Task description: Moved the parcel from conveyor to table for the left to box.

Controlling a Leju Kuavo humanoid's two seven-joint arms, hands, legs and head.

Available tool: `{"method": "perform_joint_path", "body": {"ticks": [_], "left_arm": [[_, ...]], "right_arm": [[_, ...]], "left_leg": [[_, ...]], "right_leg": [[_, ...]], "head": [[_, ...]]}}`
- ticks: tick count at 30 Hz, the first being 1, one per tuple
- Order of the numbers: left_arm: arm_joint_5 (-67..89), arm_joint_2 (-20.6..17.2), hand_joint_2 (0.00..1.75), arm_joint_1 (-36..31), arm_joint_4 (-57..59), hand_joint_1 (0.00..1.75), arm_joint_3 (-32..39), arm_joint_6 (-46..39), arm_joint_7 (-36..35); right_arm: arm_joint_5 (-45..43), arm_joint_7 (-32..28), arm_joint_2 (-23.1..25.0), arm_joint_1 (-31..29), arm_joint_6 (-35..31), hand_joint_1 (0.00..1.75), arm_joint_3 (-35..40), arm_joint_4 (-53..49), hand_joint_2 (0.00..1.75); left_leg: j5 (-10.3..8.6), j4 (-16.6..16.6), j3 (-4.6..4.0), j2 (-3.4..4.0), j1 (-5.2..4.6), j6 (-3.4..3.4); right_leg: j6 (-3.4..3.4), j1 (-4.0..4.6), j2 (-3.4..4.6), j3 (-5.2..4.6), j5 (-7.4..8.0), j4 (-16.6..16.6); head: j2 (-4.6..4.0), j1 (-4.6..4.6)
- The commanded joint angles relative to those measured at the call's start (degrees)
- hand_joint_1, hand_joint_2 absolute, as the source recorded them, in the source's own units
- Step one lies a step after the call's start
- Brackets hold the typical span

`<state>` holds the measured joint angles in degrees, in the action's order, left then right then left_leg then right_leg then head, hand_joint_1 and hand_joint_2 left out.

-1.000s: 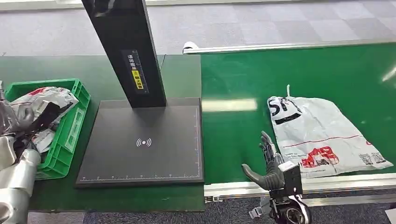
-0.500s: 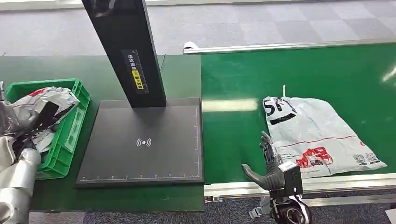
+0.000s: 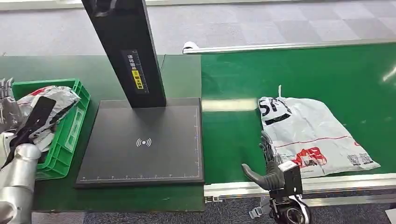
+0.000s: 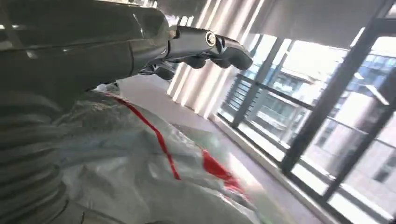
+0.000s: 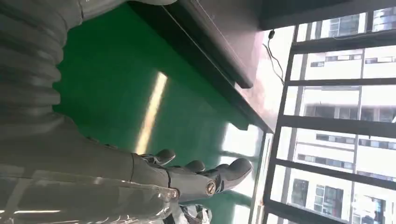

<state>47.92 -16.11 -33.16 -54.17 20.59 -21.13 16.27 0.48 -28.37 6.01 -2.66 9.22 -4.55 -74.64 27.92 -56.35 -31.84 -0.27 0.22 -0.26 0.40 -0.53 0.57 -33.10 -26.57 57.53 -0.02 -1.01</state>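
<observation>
Looking down, the head view takes in the whole layout. The right hand (image 3: 270, 163) stands at the lower centre over the near edge of the conveyor (image 3: 299, 70), fingers spread wide and holding nothing. The parcel (image 3: 315, 135) lies flat on the belt just right of it, its near corner touching or nearly touching the fingers. The right wrist view shows the same hand (image 5: 187, 175) from behind, fingers straight and apart over green belt, with clear plastic at the lower edge of the frame.

At the far left of the head view the left hand (image 3: 9, 107) is by the green crate (image 3: 70, 130), which holds crumpled bags (image 3: 51, 100). The left wrist view shows its fingers (image 4: 210, 44) stretched out, gripping nothing, above a white bag with red print.

A dark green table (image 3: 42, 67) fills the left half. On it sits a black scanner pad (image 3: 144, 142) with a black post (image 3: 126, 46) rising from its back edge. Grey carpet tiles run across the top. Both wrist views catch tall windows.

The parcel is a white poly bag, wrinkled, with black lettering near its top left corner, a thin red line, a red logo and a printed code near its lower right.
</observation>
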Motion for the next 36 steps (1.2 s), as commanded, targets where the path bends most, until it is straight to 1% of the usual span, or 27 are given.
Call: {"method": "perform_joint_path", "body": {"ticks": [1, 5, 6, 10, 12, 15, 16, 17, 18, 19, 22, 24, 29, 30, 31, 33, 35, 36], "left_arm": [[-11.2, 6.7, 1.75, 7.8, -21.2, 0.00, -3.9, -0.7, 4.7], [-11.4, 6.9, 1.75, 8.2, -22.4, 0.00, -4.2, -0.9, 4.8], [-14.0, 5.7, 1.75, 8.4, -24.6, 0.00, -6.5, -1.7, 6.2], [-21.0, 6.5, 1.75, 9.7, -27.6, 0.00, -6.9, -1.8, 10.1], [-27.7, 7.4, 1.75, 11.1, -30.1, 0.00, -7.0, 2.0, 12.0], [-27.7, 7.7, 1.75, 11.4, -30.2, 0.00, -7.2, 2.0, 12.0], [-31.1, 7.8, 1.75, 12.0, -31.5, 0.00, -7.6, 5.2, 12.4], [-36.2, 8.2, 1.75, 12.6, -32.2, 0.00, -8.1, 10.3, 12.4], [-36.0, 8.7, 1.75, 12.9, -32.1, 0.00, -8.4, 10.1, 12.4], [-38.9, 8.5, 1.75, 13.5, -32.8, 0.00, -9.6, 14.5, 12.5], [-41.0, 10.4, 1.75, 16.2, -33.2, 0.00, -12.4, 18.9, 12.5], [-40.7, 11.2, 1.75, 17.0, -33.3, 0.00, -13.1, 18.7, 12.7], [-39.9, 11.3, 1.75, 17.8, -32.8, 0.00, -13.9, 19.5, 12.0], [-40.6, 12.8, 1.75, 19.1, -32.3, 0.00, -14.5, 19.8, 12.2], [-40.0, 13.4, 1.75, 20.2, -31.7, 0.00, -15.9, 20.5, 12.4], [-43.9, 16.0, 1.75, 22.9, -30.2, 0.00, -18.1, 24.1, 13.5], [-47.4, 17.7, 1.75, 24.7, -28.1, 0.00, -20.7, 28.5, 13.5], [-51.9, 19.2, 1.75, 25.5, -26.2, 0.00, -21.9, 32.6, 12.4]], "right_arm": [[0.1, -0.3, 0.3, -1.6, -0.6, 0.00, -0.6, 3.9, 1.75], [0.1, -0.4, 0.3, -1.6, -0.6, 0.00, -0.6, 4.0, 1.75], [0.0, -0.9, 0.0, -2.3, -0.9, 0.00, -0.2, 5.2, 1.75], [0.0, -1.0, 0.5, -1.8, -1.3, 0.00, -0.3, 4.5, 1.75], [-0.1, -1.0, 0.6, -1.6, -1.5, 0.00, -0.4, 4.3, 1.75], [-0.1, -1.0, 0.6, -1.6, -1.5, 0.00, -0.4, 4.3, 1.75], [-0.1, -1.0, 0.5, -1.6, -1.4, 0.00, -0.5, 4.2, 1.75], [-0.1, -1.0, 0.3, -1.6, -1.3, 0.00, -0.5, 4.2, 1.75], [-0.2, -1.0, 0.2, -1.7, -1.3, 0.00, -0.5, 4.2, 1.75], [-0.2, -1.0, 0.1, -1.8, -1.0, 0.00, -0.5, 4.2, 1.75], [-0.3, -0.7, -0.2, -3.3, -0.5, 0.00, -0.1, 5.3, 1.75], [-0.3, -0.7, -0.2, -3.8, -0.6, 0.00, 0.0, 5.8, 1.75], [-0.3, -0.6, -0.3, -3.9, -0.6, 0.00, 0.3, 6.1, 1.75], [-0.5, -0.4, -0.4, -4.2, -0.3, 0.00, 0.5, 6.5, 1.75], [-0.5, -0.1, -0.4, -4.6, -0.1, 0.00, 0.8, 7.0, 1.75], [-0.4, 0.1, -0.4, -5.8, 0.0, 0.00, 1.7, 8.9, 1.75], [-0.5, 0.2, -0.1, -6.6, 0.1, 0.00, 2.2, 10.0, 1.75], [-0.6, 0.4, 0.2, -6.8, 0.2, 0.00, 2.4, 10.2, 1.75]], "left_leg": [[0.00, 0.1, 0.12, -0.03, 0.00, 0.02], [-0.01, 0.0, 0.03, -0.06, 0.00, 0.01], [0.02, 0.0, 0.03, -0.05, 0.00, 0.00], [0.00, 0.1, 0.05, 0.01, 0.01, -0.04], [0.02, 0.0, 0.03, -0.01, 0.00, -0.02], [0.03, 0.1, 0.06, 0.00, 0.00, -0.01], [0.03, 0.1, 0.12, 0.01, 0.00, -0.01], [0.02, 0.1, 0.07, -0.02, 0.00, -0.01], [0.04, 0.0, 0.05, -0.01, 0.00, 0.00], [0.03, 0.1, 0.03, 0.00, -0.01, 0.00], [0.02, 0.1, 0.07, -0.04, -0.03, 0.00], [0.00, 0.1, 0.10, 0.00, -0.05, 0.00], [0.02, 0.1, 0.07, 0.00, -0.01, -0.03], [0.01, 0.1, 0.07, -0.04, -0.03, -0.03], [0.02, 0.1, 0.08, -0.01, -0.04, -0.01], [0.01, 0.2, 0.19, 0.03, -0.09, 0.00], [0.02, 0.2, 0.24, 0.06, -0.07, 0.01], [0.02, 0.2, 0.20, 0.02, -0.10, 0.02]], "right_leg": [[0.02, 0.01, -0.11, 0.17, 0.00, -0.2], [0.01, 0.00, -0.11, 0.08, 0.00, -0.1], [0.00, 0.01, -0.12, 0.08, -0.01, -0.1], [-0.03, 0.02, -0.05, 0.07, 0.03, -0.1], [-0.01, 0.01, -0.05, 0.05, 0.01, -0.1], [0.00, 0.01, -0.04, 0.07, 0.00, -0.1], [0.00, 0.01, -0.06, 0.14, 0.01, -0.2], [0.00, 0.01, -0.07, 0.10, 0.00, -0.1], [0.01, 0.00, -0.04, 0.08, -0.01, -0.1], [0.00, 0.00, -0.03, 0.05, 0.00, -0.1], [0.00, -0.03, -0.08, 0.10, 0.00, -0.1], [0.01, -0.05, -0.03, 0.12, 0.02, -0.1], [-0.03, -0.01, -0.06, 0.09, 0.02, -0.1], [-0.02, -0.03, -0.08, 0.09, 0.00, -0.1], [-0.01, -0.04, -0.03, 0.08, 0.01, -0.1], [0.01, -0.08, 0.00, 0.17, 0.01, -0.2], [0.02, -0.07, 0.01, 0.23, 0.03, -0.2], [0.03, -0.09, -0.01, 0.19, 0.01, -0.2]], "head": [[0.00, -0.04], [0.00, -0.02], [0.00, -0.02], [0.00, -0.02], [0.00, -0.02], [0.00, -0.04], [0.00, 0.00], [0.00, -0.04], [0.00, 0.00], [0.00, -0.02], [0.00, -0.02], [0.00, -0.02], [0.00, -0.02], [0.00, -0.02], [0.00, -0.02], [0.00, -0.07], [0.00, -0.02], [0.00, -0.02]]}}
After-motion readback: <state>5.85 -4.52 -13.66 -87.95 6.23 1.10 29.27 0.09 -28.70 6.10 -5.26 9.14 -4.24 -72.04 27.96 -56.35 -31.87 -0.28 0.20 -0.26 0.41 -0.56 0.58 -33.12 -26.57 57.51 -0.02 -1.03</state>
